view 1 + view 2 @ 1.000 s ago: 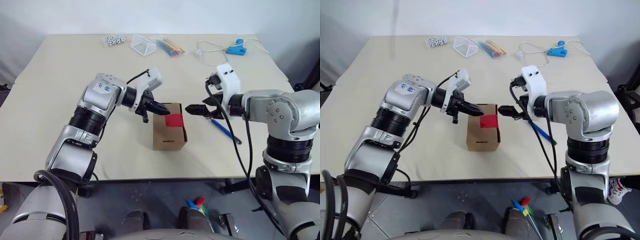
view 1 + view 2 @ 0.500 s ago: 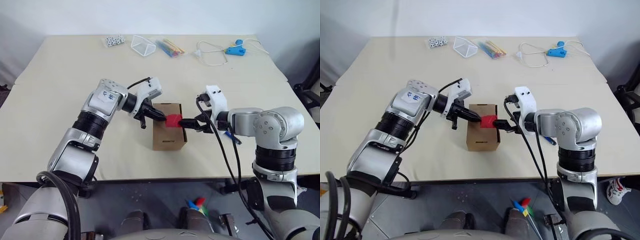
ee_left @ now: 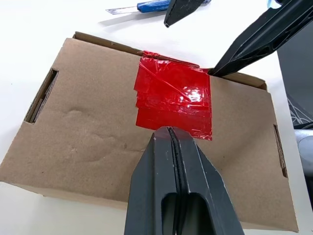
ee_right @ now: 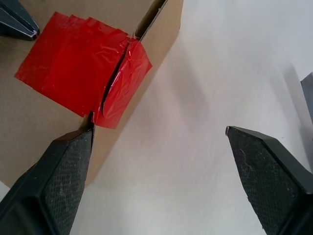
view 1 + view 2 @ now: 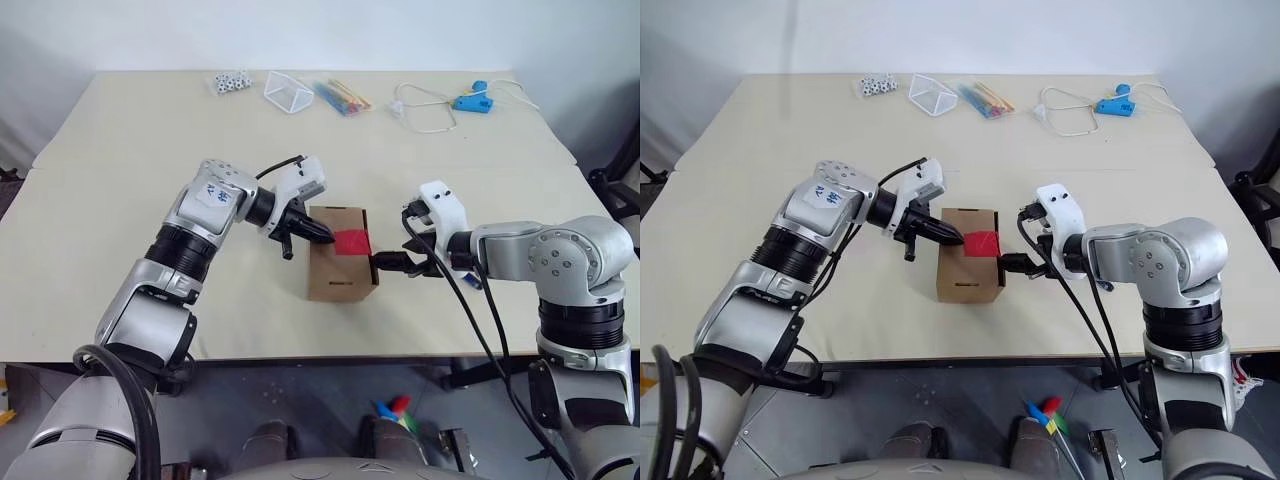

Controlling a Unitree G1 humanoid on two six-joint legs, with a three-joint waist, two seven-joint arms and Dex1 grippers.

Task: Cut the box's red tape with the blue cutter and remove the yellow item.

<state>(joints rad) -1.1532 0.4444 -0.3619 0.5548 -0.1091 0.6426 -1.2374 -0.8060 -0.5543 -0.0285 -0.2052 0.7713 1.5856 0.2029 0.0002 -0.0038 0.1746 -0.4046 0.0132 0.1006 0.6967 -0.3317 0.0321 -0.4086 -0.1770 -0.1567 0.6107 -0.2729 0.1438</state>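
You brought the right gripper (image 5: 392, 264) down over the last second, from level with the box's top to low against the right side of the box (image 5: 340, 275), just beside the seam. Its fingers stood wide apart and held nothing; in the right wrist view one pad (image 4: 58, 169) sat at the lid edge right below the red tape (image 4: 80, 66). The left gripper (image 5: 327, 235) barely shifted: its two fingers were pressed together, empty, with the tips resting on the lid at the near edge of the tape, apparently pinning the box.

The tape (image 3: 173, 98) already showed a slit along the fold where it wrapped over the edge, so the cut looked done, or nearly so. The blue cutter (image 5: 469, 279) lay on the table (image 5: 120, 160) behind your right wrist, well clear of both grippers, which suggests you had finished with it.

The lid was still down and the yellow item stayed hidden, presumably inside. Judging by the lowered, spread right fingers at the flap edge, your next step was to hook and lift the lid while the left held the box steady. A flap still held by uncut tape could drag the box along.
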